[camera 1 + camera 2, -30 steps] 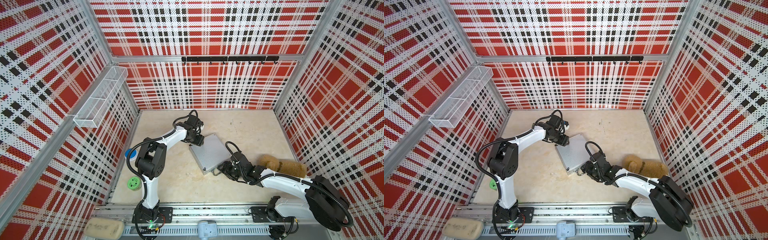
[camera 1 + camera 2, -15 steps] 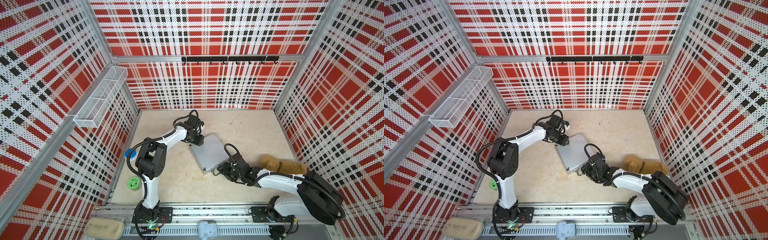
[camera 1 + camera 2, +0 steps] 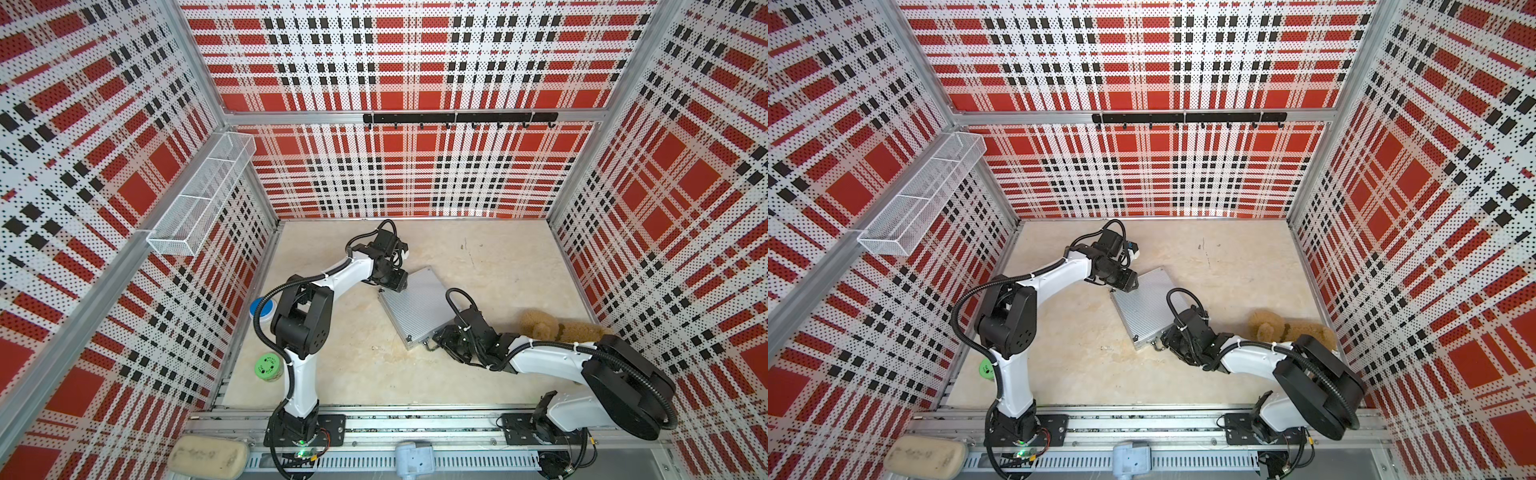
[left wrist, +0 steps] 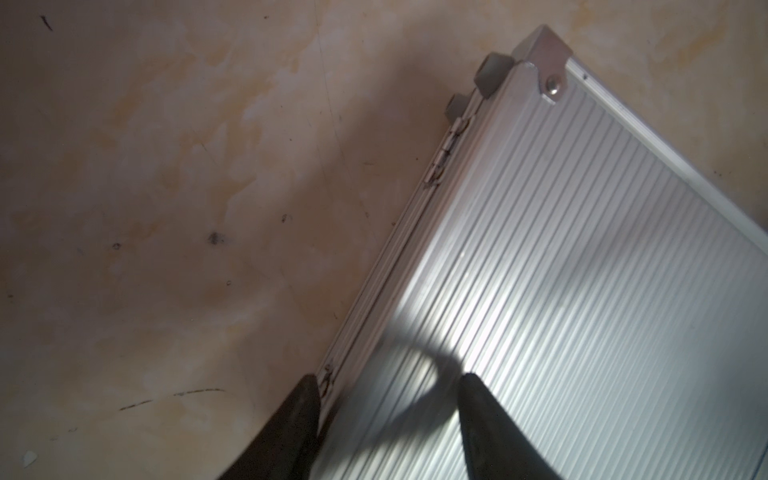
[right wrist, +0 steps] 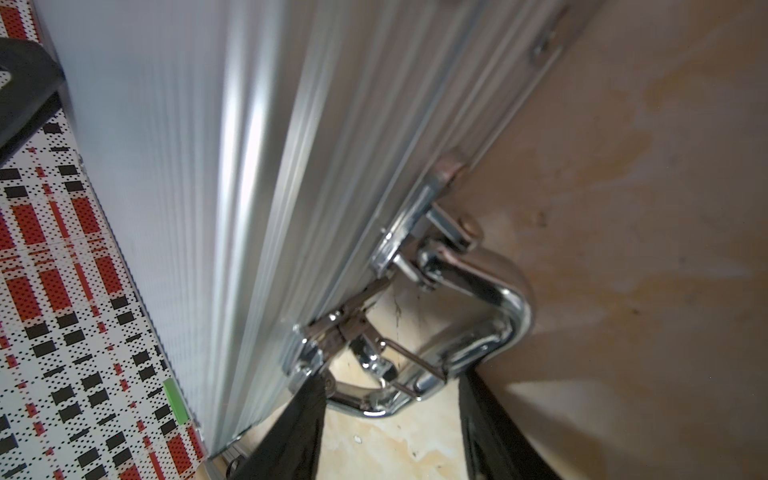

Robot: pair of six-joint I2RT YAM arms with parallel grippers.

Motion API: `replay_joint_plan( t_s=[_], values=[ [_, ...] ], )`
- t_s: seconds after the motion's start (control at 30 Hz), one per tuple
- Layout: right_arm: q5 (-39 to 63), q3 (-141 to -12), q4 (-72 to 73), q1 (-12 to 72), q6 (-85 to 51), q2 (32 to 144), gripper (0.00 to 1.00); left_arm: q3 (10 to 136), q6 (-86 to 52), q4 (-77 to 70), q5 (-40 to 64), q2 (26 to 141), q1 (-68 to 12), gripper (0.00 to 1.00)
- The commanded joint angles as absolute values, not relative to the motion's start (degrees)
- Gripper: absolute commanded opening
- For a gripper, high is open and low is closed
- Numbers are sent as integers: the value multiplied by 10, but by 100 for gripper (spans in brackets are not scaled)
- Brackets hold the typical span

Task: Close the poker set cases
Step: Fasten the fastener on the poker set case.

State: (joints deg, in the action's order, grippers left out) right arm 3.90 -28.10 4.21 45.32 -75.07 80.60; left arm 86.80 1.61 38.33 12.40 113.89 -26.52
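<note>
So here's where you're at: the silver poker case (image 3: 415,305) is lying flat near the middle of the bench (image 3: 353,374), turned on a diagonal. Its ribbed lid is down on the base in both top views.

Your left hand (image 3: 394,283) is parked at the far corner of the case, on the hinged side. In the left wrist view its fingers (image 4: 291,428) stand a modest gap apart. One tip is just off the hinged edge, over the bench, and the other is over the lid. Nothing is pinched between them, so call it narrowly parted and holding nothing. A small hinge (image 4: 442,158) shows further along that edge.

Your right hand (image 3: 1166,340) is down low at the opposite, near edge, right at the chrome handle (image 5: 494,303). In the right wrist view the handle sits between the two fingers. One tip is by the handle's mount against the case wall, and the other is at the outer bend. The fingers are clearly apart, but honestly I can't tell if they're actually squeezing the handle or just straddling it. There's a little latch (image 5: 345,328) next to the mount, too blurry to say if it's fastened.

Other stuff: a brown plush toy (image 3: 557,328) lies near the right wall behind your right arm. A green-lidded jar (image 3: 268,365) and a blue-lidded tub (image 3: 262,308) sit along the left wall, well apart from the case.
</note>
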Motion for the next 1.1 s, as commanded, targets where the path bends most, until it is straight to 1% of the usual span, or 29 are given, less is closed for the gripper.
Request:
replay_joint_plan(
  t_s=[0.0, 0.83, 1.07],
  values=[
    [18, -300, 97, 455, -760, 791, 53, 865, 21, 402, 126, 1150, -262, 55],
    [21, -332, 79, 455, -762, 768, 51, 865, 24, 404, 133, 1149, -257, 55],
    [20, -360, 55, 452, -747, 763, 51, 867, 24, 408, 132, 1150, -257, 55]
  ],
)
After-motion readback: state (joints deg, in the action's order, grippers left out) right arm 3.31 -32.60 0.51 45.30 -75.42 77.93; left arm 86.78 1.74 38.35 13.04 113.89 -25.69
